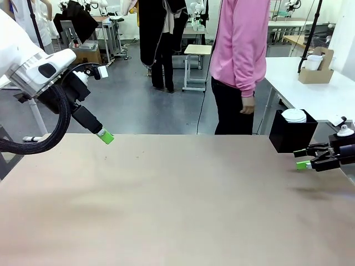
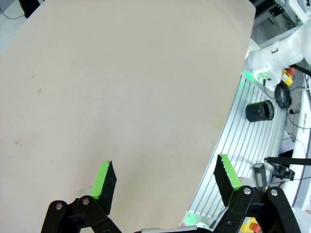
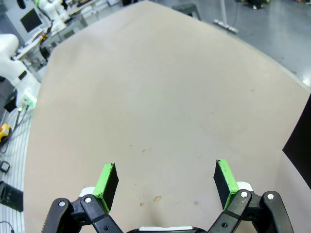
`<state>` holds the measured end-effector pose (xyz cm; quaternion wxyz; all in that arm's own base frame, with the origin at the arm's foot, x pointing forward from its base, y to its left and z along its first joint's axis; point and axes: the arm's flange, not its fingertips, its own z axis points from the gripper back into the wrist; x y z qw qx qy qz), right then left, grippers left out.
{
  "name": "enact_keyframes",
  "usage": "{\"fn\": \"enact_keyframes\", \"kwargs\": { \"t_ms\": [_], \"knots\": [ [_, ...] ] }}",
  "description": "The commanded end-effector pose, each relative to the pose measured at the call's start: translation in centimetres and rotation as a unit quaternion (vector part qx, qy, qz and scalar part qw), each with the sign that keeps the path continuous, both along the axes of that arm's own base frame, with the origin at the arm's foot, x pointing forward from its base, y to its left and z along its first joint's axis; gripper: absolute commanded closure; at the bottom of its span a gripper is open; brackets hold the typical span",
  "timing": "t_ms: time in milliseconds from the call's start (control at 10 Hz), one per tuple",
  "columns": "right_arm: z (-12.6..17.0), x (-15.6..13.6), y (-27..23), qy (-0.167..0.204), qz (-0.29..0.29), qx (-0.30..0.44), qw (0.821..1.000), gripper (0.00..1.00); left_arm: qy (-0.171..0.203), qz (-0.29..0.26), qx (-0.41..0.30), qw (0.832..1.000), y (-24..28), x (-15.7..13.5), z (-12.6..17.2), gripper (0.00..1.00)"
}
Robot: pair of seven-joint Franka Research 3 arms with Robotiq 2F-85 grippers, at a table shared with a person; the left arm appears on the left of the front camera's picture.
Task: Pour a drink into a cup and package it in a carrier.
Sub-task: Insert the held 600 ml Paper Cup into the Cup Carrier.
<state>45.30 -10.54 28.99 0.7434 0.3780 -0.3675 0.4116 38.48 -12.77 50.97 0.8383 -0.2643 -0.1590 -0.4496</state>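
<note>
The drink, the cup and the carrier are out of view. My left gripper [image 1: 105,136] hangs above the far left part of the bare brown table [image 1: 177,199], open, with nothing between its green pads [image 2: 104,179]. My right gripper [image 1: 302,158] hovers low at the right edge, pointing left. It is open and empty too, its fingers [image 3: 109,182] wide apart over the tabletop. In the wrist views, the left gripper [image 2: 166,177] and the right gripper [image 3: 166,179] look down on bare tabletop.
A black cube-shaped box [image 1: 291,133] stands at the table's far right, just behind my right gripper, with a white round lid [image 1: 294,115] at its top. A person in a pink top [image 1: 241,50] stands at the far side. A plain cardboard box [image 1: 316,69] sits on another table.
</note>
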Motion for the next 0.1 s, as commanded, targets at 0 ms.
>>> {"fn": "enact_keyframes", "kwargs": {
  "t_ms": [0],
  "knots": [
    [0.18,0.28,-0.12,-0.004,0.003,0.005,1.0,0.0,0.0,0.007,0.0,1.0,-0.15,-0.04,-0.04,0.0]
  ]
}}
